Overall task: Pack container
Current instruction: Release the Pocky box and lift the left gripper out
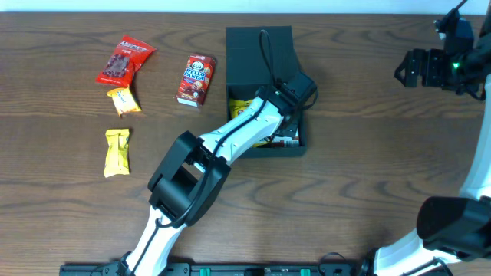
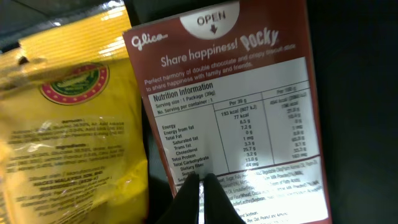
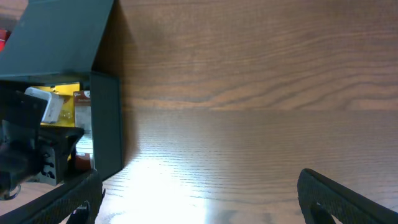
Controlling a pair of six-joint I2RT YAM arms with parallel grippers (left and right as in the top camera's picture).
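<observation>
Overhead view: the container [image 1: 242, 61], a matte dark cardboard box with its hinged lid folded back, sits mid-table toward the far edge and holds a glossy, crinkled yellow pouch [image 2: 68, 118] beside a flat red Pocky carton [image 2: 230, 106], so packing is judged partly done. Four items remain on the wood-grain table [image 1: 368, 153] to its left: a red foil bag [image 1: 123, 61], a rigid Panda box [image 1: 197, 79], a small candy [image 1: 123, 101] and a yellow bar [image 1: 116, 152]. The left gripper [image 2: 200, 193] is inside the container over the carton, jaws closed with nothing visibly gripped; the right gripper [image 1: 405, 69] is well apart, jaws spread wide and empty.

White left arm [image 1: 239, 134] links, bulky black joint housings [image 1: 188, 184], thin black cable [image 1: 265, 47] looped at the wrist, black right gripper [image 1: 400, 70], small green light [image 1: 454, 67]
</observation>
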